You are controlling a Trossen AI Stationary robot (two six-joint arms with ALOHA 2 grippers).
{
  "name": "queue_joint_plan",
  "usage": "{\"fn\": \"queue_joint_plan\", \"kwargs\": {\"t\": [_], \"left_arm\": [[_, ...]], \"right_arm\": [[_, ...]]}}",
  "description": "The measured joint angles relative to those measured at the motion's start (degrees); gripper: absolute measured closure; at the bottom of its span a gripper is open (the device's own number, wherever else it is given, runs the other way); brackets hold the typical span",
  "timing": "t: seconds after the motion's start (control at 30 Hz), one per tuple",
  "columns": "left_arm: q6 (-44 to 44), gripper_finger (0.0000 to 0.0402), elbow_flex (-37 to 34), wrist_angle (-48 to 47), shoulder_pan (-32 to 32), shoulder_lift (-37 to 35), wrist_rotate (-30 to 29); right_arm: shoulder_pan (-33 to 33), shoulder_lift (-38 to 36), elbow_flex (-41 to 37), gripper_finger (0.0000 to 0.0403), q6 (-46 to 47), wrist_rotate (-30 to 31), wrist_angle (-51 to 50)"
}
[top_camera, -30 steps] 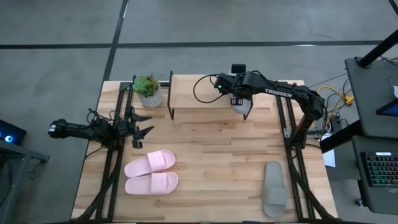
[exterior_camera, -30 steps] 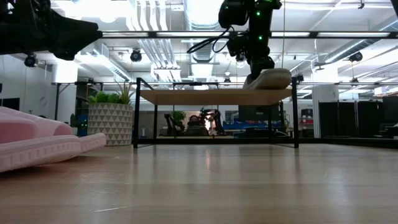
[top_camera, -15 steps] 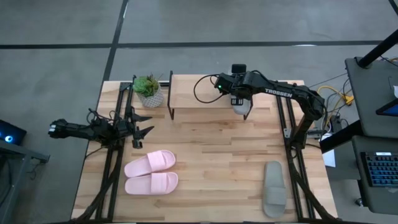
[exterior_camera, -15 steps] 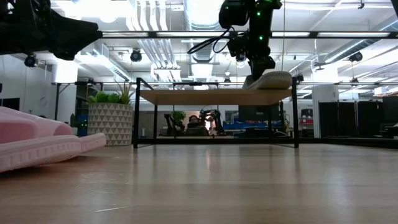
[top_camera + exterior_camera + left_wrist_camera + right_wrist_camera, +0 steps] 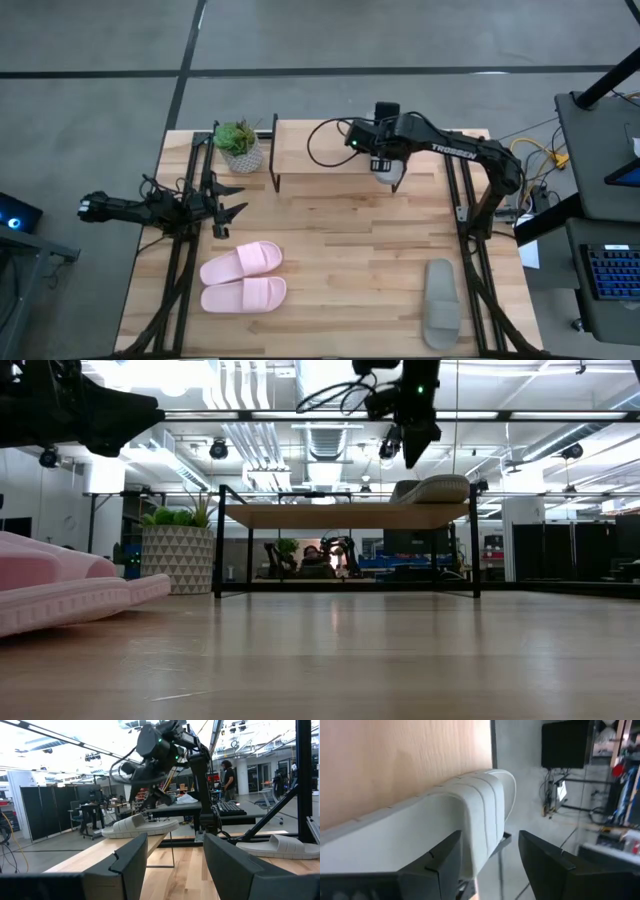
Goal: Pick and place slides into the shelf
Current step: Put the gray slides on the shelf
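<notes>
Right gripper (image 5: 408,448) is up in the air just above the shelf (image 5: 345,515), fingers apart and nothing between them. The grey-beige slide (image 5: 433,490) sits on the plank top near the shelf's right end, and the low view shows clear air between it and the fingertips, so it looks set down and let go. It seems to poke out a bit past the plank's edge in the right wrist view, though that angle is too close and skewed for me to be sure. Parking it at the far end makes sense if the other three need room beside it.

Left gripper (image 5: 228,199) just hangs out at the left side of the table (image 5: 340,240), jaws spread, holding nothing, near the potted plant (image 5: 239,146).

Still to go: the pink pair (image 5: 243,277) lying side by side at the front left, handy for the left arm, and the other grey-beige slide (image 5: 441,302) at the front right, well apart from the shelf.

Only writing I can read is "TROSSEN" in white on the right arm (image 5: 452,150). No logos I can make out on the slides.
</notes>
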Motion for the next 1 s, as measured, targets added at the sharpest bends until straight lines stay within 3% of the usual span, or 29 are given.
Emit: {"fn": "queue_joint_plan", "kwargs": {"t": [0.27,0.63,0.9,1.0], "left_arm": [[0.0,0.0222,0.0,0.0,0.0,0.0,0.0],[0.0,0.0222,0.0,0.1,0.0,0.0,0.0],[0.0,0.0222,0.0,0.3,0.0,0.0,0.0],[0.0,0.0222,0.0,0.6,0.0,0.0,0.0]], "right_arm": [[7.6,-0.2,4.5,0.0218,10.2,0.0,-9.3],[21.6,-3.8,4.2,0.0218,25.3,-0.8,-14.5],[32.8,-8.3,4.0,0.0218,35.3,-12.5,-14.5],[34.9,-9.9,3.9,0.0218,39.4,-20.1,-14.5]]}}
